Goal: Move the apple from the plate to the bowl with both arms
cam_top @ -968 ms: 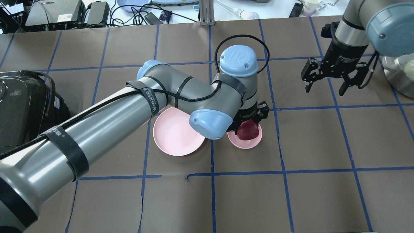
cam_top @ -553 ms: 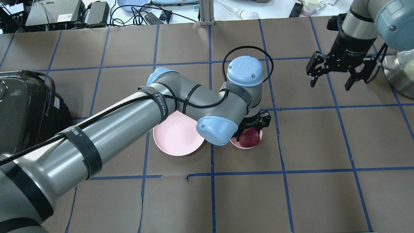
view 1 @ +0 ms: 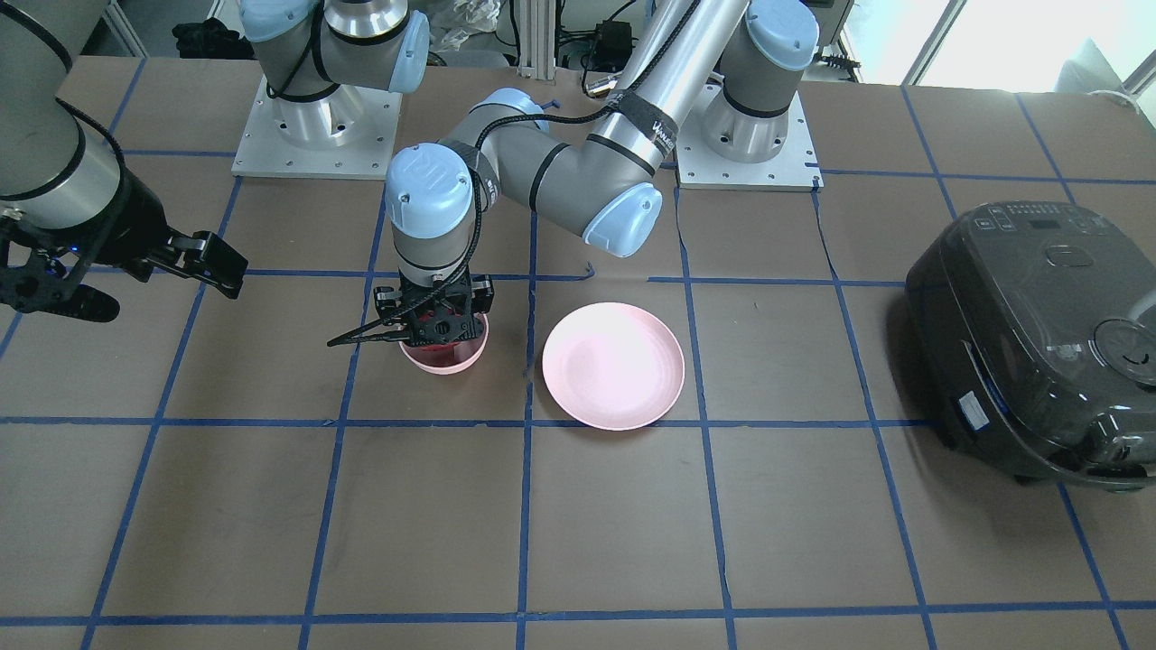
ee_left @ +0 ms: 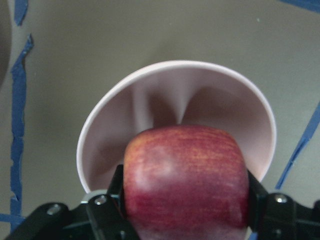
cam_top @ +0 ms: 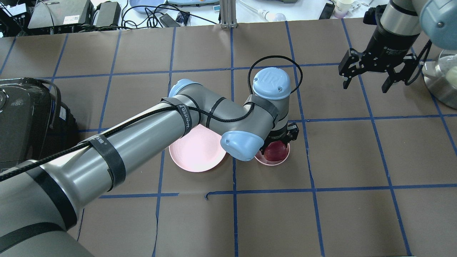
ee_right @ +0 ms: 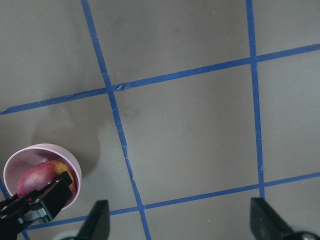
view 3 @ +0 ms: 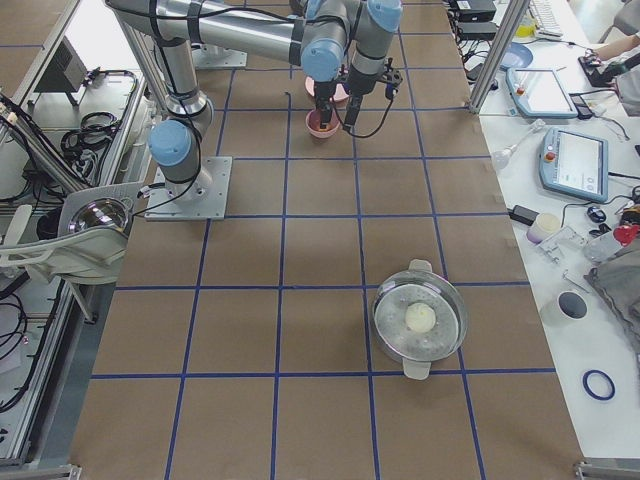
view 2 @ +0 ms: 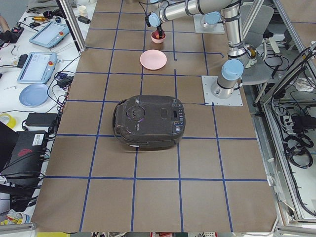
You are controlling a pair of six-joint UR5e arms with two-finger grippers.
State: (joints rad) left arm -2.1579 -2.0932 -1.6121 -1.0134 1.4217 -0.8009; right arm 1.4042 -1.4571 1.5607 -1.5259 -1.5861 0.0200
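Observation:
The dark red apple (cam_top: 274,151) sits between the fingers of my left gripper (cam_top: 275,147), which is shut on it and lowered into the small pink bowl (cam_top: 272,163). The left wrist view shows the apple (ee_left: 185,180) gripped at both sides, inside the bowl's rim (ee_left: 165,67). The flat pink plate (cam_top: 194,153) lies empty just left of the bowl, partly under my left arm. My right gripper (cam_top: 366,85) is open and empty, raised at the far right. Its wrist view shows the bowl (ee_right: 30,152) with the apple (ee_right: 37,180) at lower left.
A black rice cooker (cam_top: 25,117) stands at the table's left edge. A steel pot (cam_top: 441,84) holding a pale round thing stands at the far right, close to my right gripper. Cables and devices lie beyond the far edge.
My left arm has lowered the apple deeper into the bowl. My right gripper has moved up and away toward the far right, still open.

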